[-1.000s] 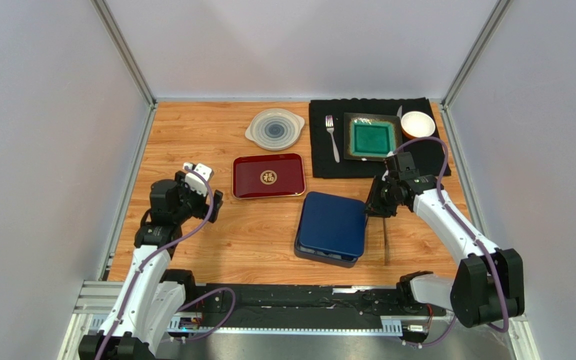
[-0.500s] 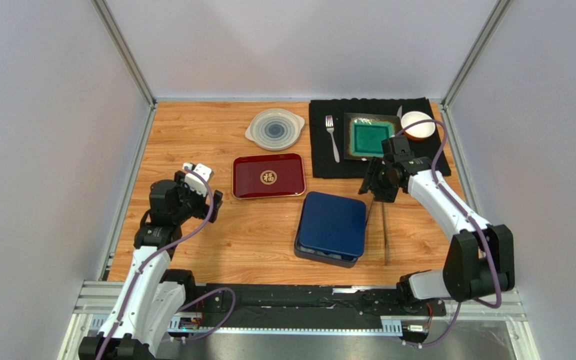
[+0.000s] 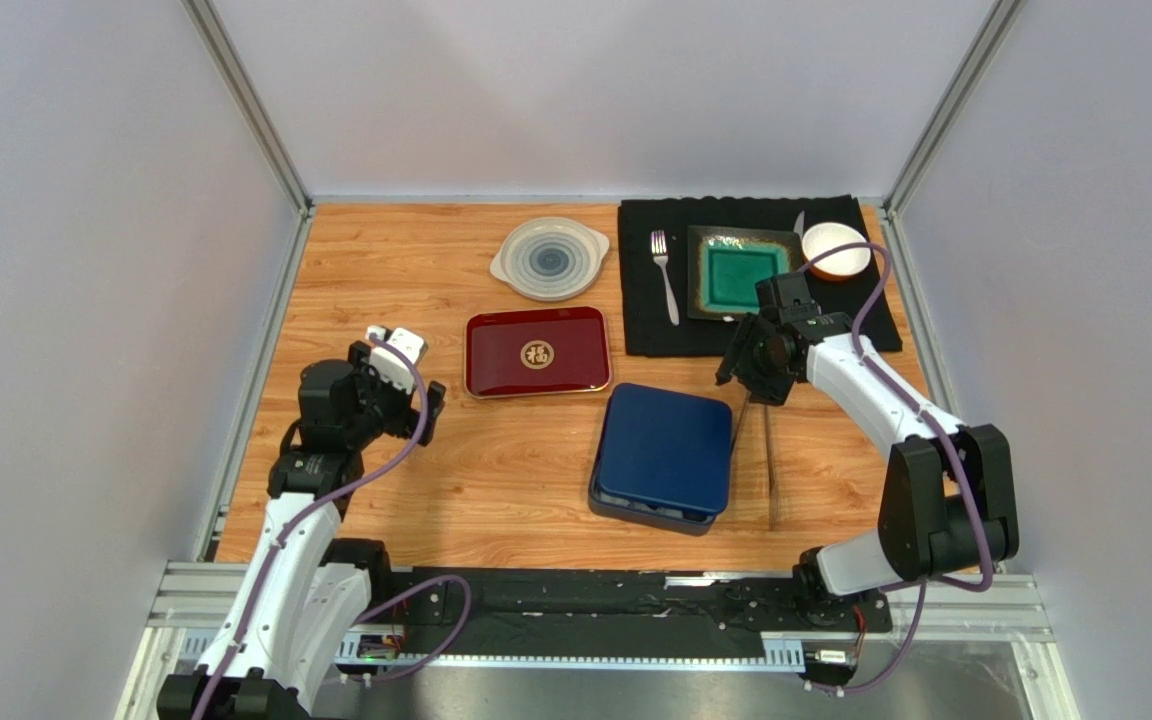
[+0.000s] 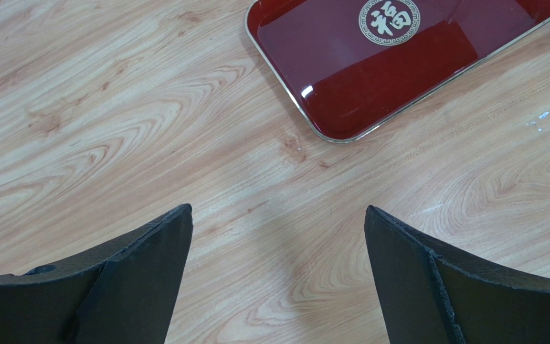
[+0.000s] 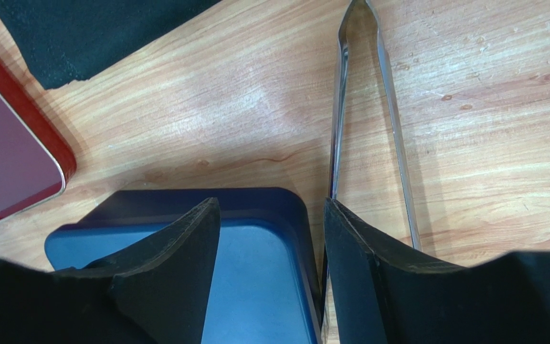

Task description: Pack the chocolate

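No chocolate shows in any view. A dark blue box [image 3: 662, 455] with its lid on askew sits in the middle of the table; its far right corner shows in the right wrist view [image 5: 256, 287]. Metal tongs [image 3: 767, 450] lie on the wood just right of the box, seen also in the right wrist view [image 5: 392, 122]. My right gripper [image 3: 751, 372] is open and empty above that corner [image 5: 271, 208], with one finger over the lid and the other over the gap beside the tongs. My left gripper [image 3: 417, 398] is open and empty over bare wood [image 4: 278, 215] at the left.
A red lacquer tray [image 3: 537, 353] lies left of centre, also in the left wrist view [image 4: 400, 57]. A black mat [image 3: 642, 323] at the back right carries a fork [image 3: 665, 278], a green square plate [image 3: 745, 275] and a white bowl [image 3: 835, 248]. A round lidded dish [image 3: 549, 257] stands behind the tray.
My right gripper has moved away from me, from the box's right side to its far right corner. The left arm has not moved.
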Controlling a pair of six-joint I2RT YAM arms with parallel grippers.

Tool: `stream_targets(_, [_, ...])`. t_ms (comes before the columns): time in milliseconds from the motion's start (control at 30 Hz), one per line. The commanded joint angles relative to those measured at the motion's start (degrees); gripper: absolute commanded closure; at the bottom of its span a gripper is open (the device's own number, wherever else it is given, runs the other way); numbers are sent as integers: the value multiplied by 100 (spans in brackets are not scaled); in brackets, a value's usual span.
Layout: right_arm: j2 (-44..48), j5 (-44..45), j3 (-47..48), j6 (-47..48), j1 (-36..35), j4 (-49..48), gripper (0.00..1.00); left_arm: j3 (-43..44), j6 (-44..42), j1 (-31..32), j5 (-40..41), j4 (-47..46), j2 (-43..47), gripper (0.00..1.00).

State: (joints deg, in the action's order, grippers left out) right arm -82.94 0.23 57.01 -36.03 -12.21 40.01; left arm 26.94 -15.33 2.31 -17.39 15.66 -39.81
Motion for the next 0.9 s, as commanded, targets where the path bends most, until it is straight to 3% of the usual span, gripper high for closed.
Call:
stream_targets(0, [-170,214,-32,-176,-54,-266,42,92,-58,33,16,25,61,2])
stream_targets(867, [348,390,-507,-774,-880,-257,45,171,-93,33,42,34,0,2])
